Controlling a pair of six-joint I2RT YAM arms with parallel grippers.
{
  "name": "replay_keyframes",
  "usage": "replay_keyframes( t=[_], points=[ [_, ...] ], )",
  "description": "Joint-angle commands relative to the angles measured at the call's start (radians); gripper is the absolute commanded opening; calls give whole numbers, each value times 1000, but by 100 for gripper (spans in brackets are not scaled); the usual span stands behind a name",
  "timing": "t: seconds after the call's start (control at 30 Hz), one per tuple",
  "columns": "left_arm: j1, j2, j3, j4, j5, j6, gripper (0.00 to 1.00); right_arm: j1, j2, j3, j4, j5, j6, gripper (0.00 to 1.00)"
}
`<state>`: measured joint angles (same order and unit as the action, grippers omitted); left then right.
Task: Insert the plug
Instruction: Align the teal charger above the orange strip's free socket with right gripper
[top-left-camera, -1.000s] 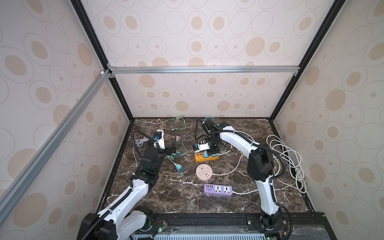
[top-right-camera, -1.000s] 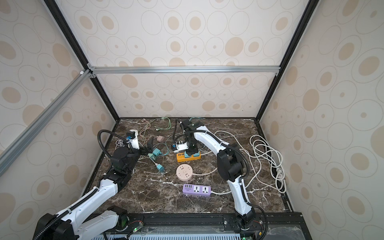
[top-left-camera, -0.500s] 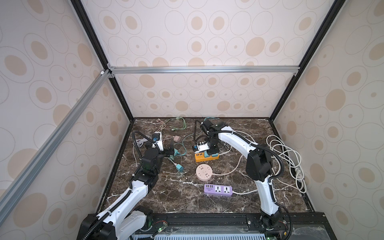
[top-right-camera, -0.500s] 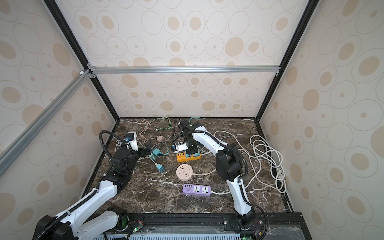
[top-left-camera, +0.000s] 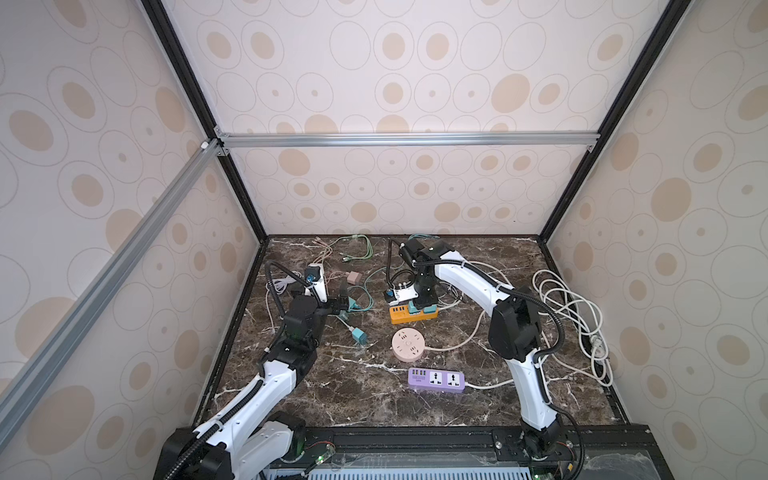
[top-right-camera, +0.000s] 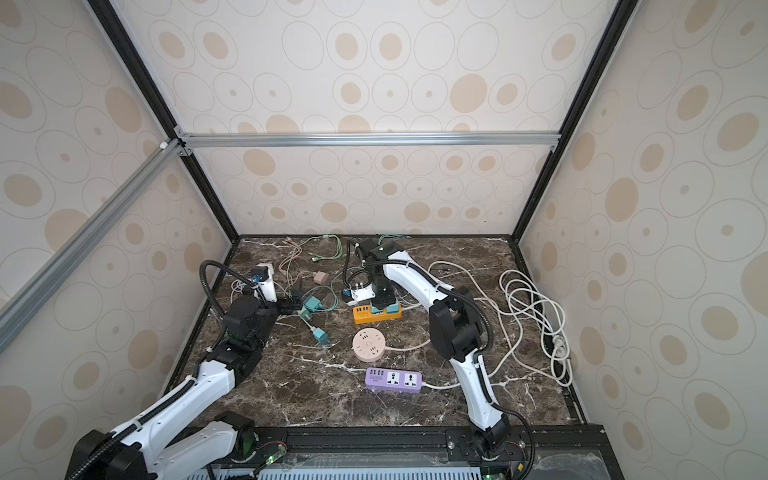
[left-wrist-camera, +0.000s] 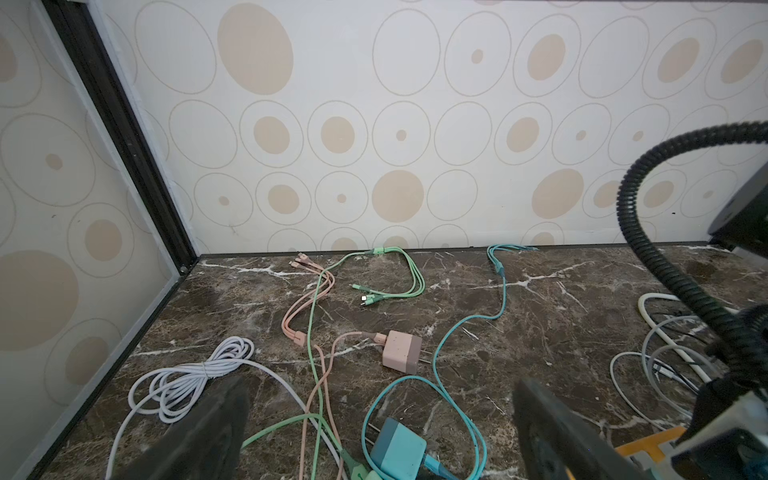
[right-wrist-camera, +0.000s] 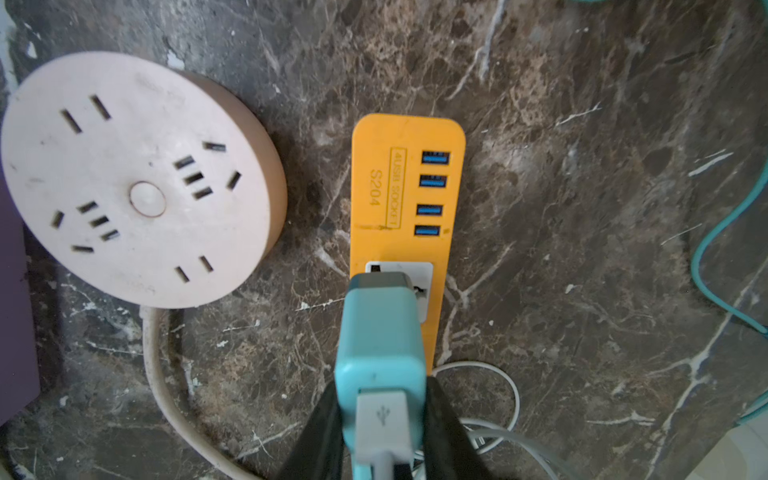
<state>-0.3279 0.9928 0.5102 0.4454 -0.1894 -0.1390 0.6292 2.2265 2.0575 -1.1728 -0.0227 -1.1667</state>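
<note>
Nearest on the marble table (top-left-camera: 340, 399): a purple power strip (top-left-camera: 436, 380), lying flat, 2 sockets facing up, white cord leading off to the right. Just beyond, slightly left and apart from it: a pink round socket (top-left-camera: 408, 344), cord curving away right. Left of that disc, at similar depth: a loose teal charger (top-left-camera: 358, 334) on a whitish lead.

Farther again, near the pink disc but not touching: an orange power strip (right-wrist-camera: 405, 199), 4 blue USB ports at its left end in both top views. On its white socket face: the teal plug (right-wrist-camera: 380, 332), dark front end set against the socket, prongs hidden, so cannot tell how deep. Clenched on the plug's rear half from 2 sides: the right gripper (right-wrist-camera: 382, 401), black fingers (right-wrist-camera: 324, 424) tight against both teal flanks, with a white USB connector (right-wrist-camera: 384, 419) seated in the plug's back.

At about the same depth on the left: the left gripper (left-wrist-camera: 380, 388), spread wide, grasping nothing, high over the table. Below its gap: another teal charger (left-wrist-camera: 399, 446) among crossing leads.

Beyond: a pink charger (left-wrist-camera: 401, 351) lying on its side; left of it, a white coiled cable (left-wrist-camera: 187, 374). Over at the right wall: a large loose white cable coil (top-left-camera: 569, 316). Farthest, along the back wall: a green multi-head cable (left-wrist-camera: 386, 282) and a teal cable (left-wrist-camera: 498, 266).
</note>
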Motion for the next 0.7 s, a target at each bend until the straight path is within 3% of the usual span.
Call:
replay_keyframes(
  t=[0.0, 0.67],
  points=[
    [5, 9, 2, 7, -2, -10, 98, 10, 40, 18, -79, 36, 5, 0],
    [4, 33, 7, -1, 5, -10, 98, 18, 118, 11, -70, 95, 28, 0]
  ],
)
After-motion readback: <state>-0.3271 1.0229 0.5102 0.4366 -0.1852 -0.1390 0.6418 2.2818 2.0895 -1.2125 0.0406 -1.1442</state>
